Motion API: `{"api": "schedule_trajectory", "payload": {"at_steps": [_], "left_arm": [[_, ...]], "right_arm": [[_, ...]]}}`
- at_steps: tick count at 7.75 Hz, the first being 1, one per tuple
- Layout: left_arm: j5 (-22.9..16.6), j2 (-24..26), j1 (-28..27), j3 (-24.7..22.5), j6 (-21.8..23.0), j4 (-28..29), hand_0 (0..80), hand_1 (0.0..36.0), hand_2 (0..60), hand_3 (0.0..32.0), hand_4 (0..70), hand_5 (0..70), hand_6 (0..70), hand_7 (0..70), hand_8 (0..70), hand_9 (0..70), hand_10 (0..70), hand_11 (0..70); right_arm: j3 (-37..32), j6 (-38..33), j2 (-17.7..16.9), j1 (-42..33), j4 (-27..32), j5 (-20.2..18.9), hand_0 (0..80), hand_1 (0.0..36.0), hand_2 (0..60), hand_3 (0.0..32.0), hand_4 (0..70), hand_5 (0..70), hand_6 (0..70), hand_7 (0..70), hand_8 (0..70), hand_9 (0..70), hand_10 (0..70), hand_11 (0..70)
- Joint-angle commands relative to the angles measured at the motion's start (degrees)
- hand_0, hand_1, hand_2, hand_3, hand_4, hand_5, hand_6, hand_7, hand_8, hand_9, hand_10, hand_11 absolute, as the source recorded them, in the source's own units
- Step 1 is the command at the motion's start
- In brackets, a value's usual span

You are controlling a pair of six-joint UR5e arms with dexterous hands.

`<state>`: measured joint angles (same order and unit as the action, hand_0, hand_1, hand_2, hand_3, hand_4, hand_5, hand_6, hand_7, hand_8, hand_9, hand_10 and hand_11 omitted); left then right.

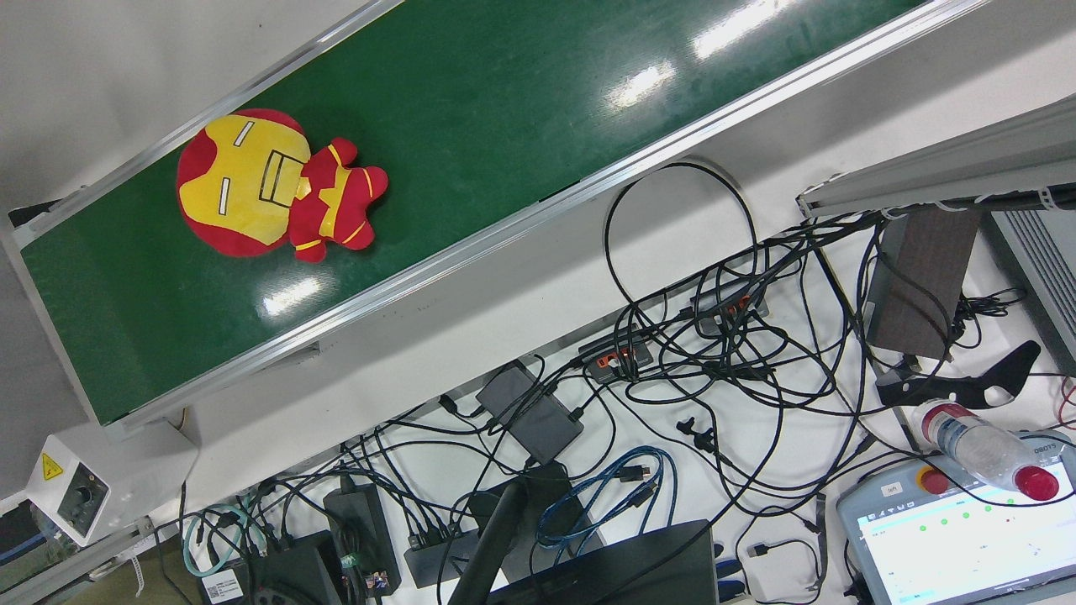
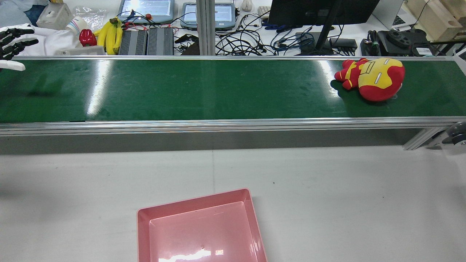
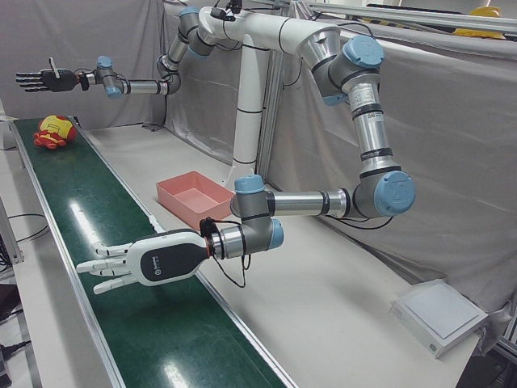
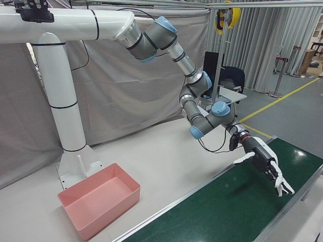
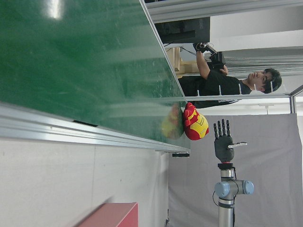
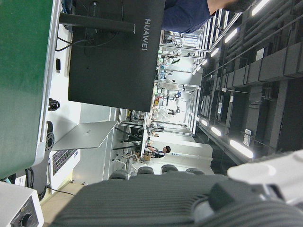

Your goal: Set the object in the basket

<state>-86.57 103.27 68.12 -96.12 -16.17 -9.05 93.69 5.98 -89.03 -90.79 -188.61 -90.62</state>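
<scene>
Plush toy (image 2: pixel 375 78): red and yellow, big round head with a yellow face panel and slit eyes, small body with red limbs and yellow stripes. It lies on its back on the green belt (image 2: pixel 204 91), near the belt's right end in the rear view, well apart from both my hands

Pink basket (image 2: pixel 200 229): shallow, square, on the white bench (image 2: pixel 327 189) on my side of the belt, holding nothing

My left hand (image 3: pixel 133 263): arm stretched low over the belt, palm flat, fingers spread and straight, holding nothing

My right hand (image 3: pixel 47 79): held high in the air above the toy's end of the belt, fingers spread, holding nothing; the left hand view shows it upright beside the toy

Writing: "HUAWEI" on the back of a dark monitor (image 6: pixel 118 52); "left" on a tablet (image 1: pixel 958 538) in the front view
</scene>
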Motion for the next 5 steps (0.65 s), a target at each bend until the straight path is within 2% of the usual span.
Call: {"api": "schedule_trajectory", "payload": {"at_steps": [1,5], "left_arm": [[0.0,-0.1,0.1,0.1,0.0,0.1,59.9,22.4,0.0,0.0,12.6,27.5,5.3,4.4,10.9,17.0,0.0,0.0],[-0.1,-0.1,0.2,-0.1,0.2,0.0,60.4,22.8,0.0,0.0,12.6,27.9,5.2,4.2,11.0,17.2,0.0,0.0]], "right_arm": [[0.0,0.0,0.0,0.0,0.0,0.0,0.0,0.0,0.0,0.0,0.0,0.0,0.0,0.0,0.0,0.0,0.0,0.0],[0.0,0.0,0.0,0.0,0.0,0.0,0.0,0.0,0.0,0.0,0.0,0.0,0.0,0.0,0.0,0.0,0.0,0.0]]}}
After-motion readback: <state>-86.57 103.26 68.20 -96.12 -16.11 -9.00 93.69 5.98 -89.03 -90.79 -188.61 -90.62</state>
